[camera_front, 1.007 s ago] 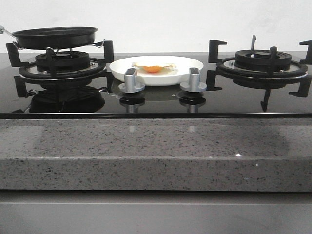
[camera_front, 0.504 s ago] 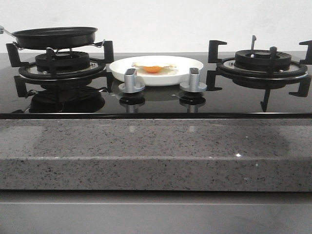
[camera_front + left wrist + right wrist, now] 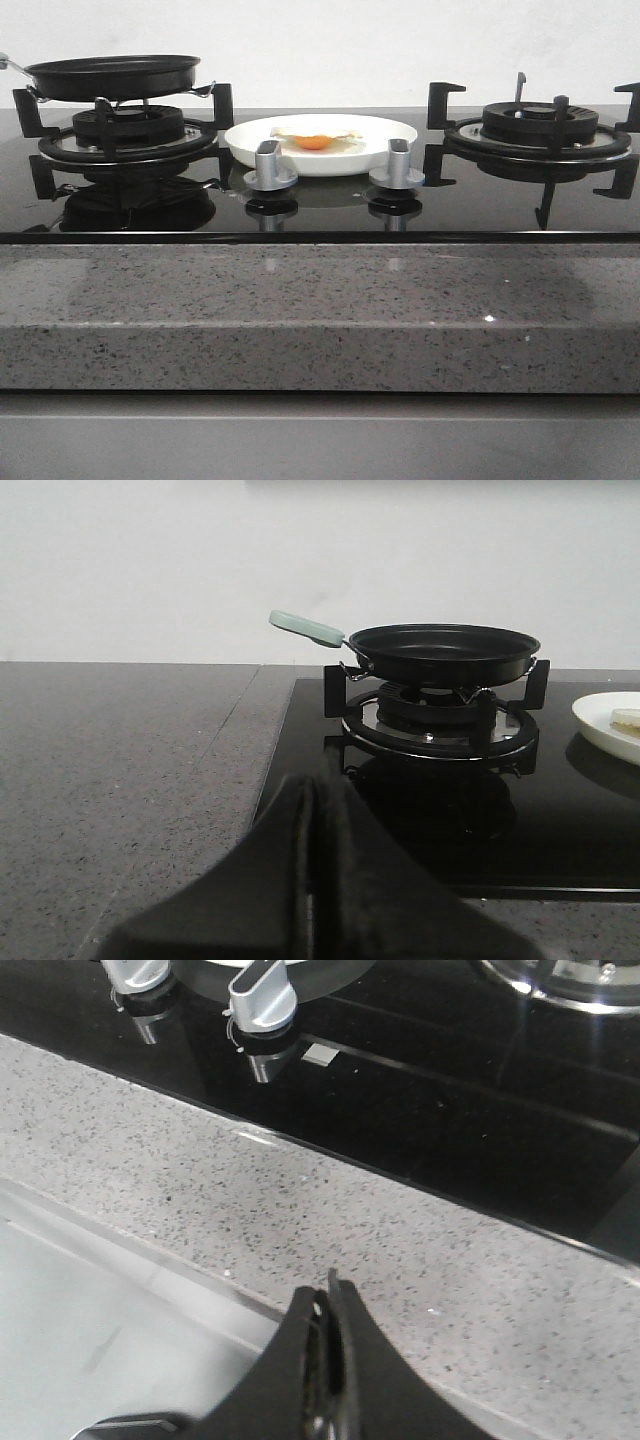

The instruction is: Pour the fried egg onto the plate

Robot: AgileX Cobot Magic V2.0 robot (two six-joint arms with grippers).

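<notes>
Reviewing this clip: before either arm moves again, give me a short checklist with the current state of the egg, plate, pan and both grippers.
1. Fried egg lies on the plate: ok, yolk down, inside the rim.
2. Plate sits flat on the black hob between the two burners, behind the two knobs: ok.
3. Frying pan rests on the left burner grate: ok; its inside looks empty in the left wrist view.
4. Left gripper is shut and holds nothing: ok, it is apart from the pan.
5. Right gripper is shut and holds nothing: ok, it is over the grey stone counter.
6. Arms out of the front view: ok.
</notes>
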